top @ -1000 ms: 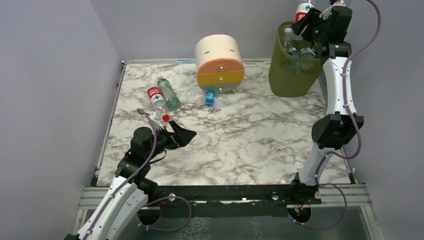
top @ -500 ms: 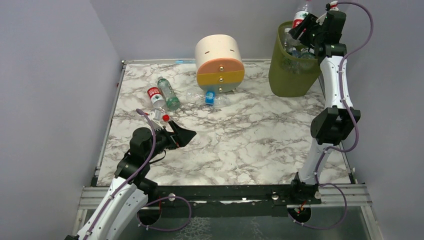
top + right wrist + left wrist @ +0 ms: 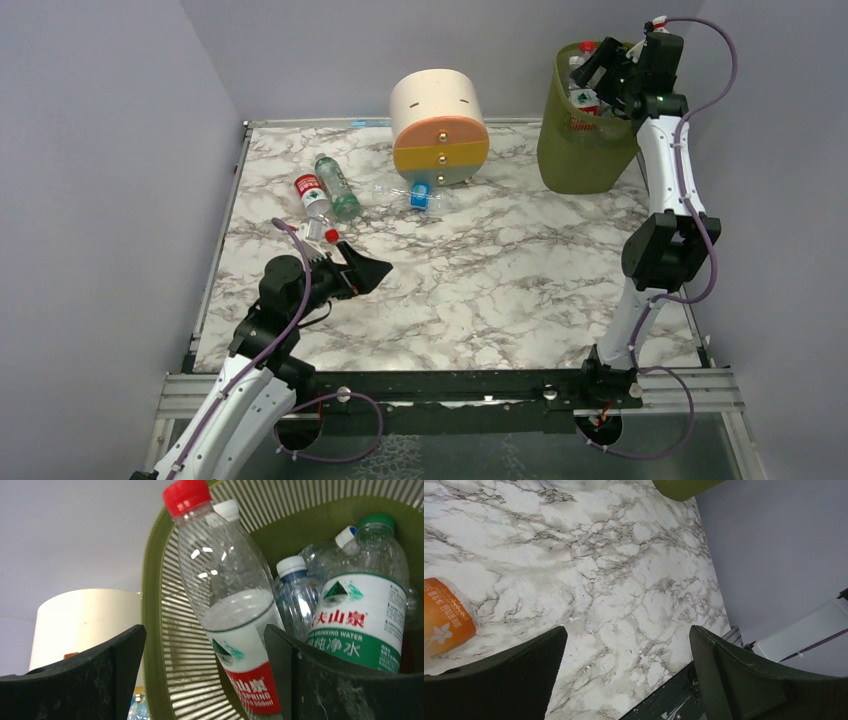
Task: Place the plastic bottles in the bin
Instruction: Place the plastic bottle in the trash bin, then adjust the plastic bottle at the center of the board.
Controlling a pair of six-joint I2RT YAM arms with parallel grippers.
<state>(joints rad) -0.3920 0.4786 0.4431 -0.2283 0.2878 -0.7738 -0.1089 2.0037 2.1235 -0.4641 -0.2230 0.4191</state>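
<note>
Several bottles [image 3: 365, 610] in bin [image 3: 575, 160], about four left on table [image 3: 500, 280].
Right gripper [image 3: 205, 630] wide apart, red-cap bottle [image 3: 225, 595] loose inside bin; left gripper [image 3: 626, 645] fully spread, empty.

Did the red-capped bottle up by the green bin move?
Yes. The red-capped bottle went down: it was above the bin, now it sits inside.

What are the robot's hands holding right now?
Nothing. The right gripper is open over the bin, the red-capped bottle loose between its jaws, already inside. The left gripper is open and empty.
</note>
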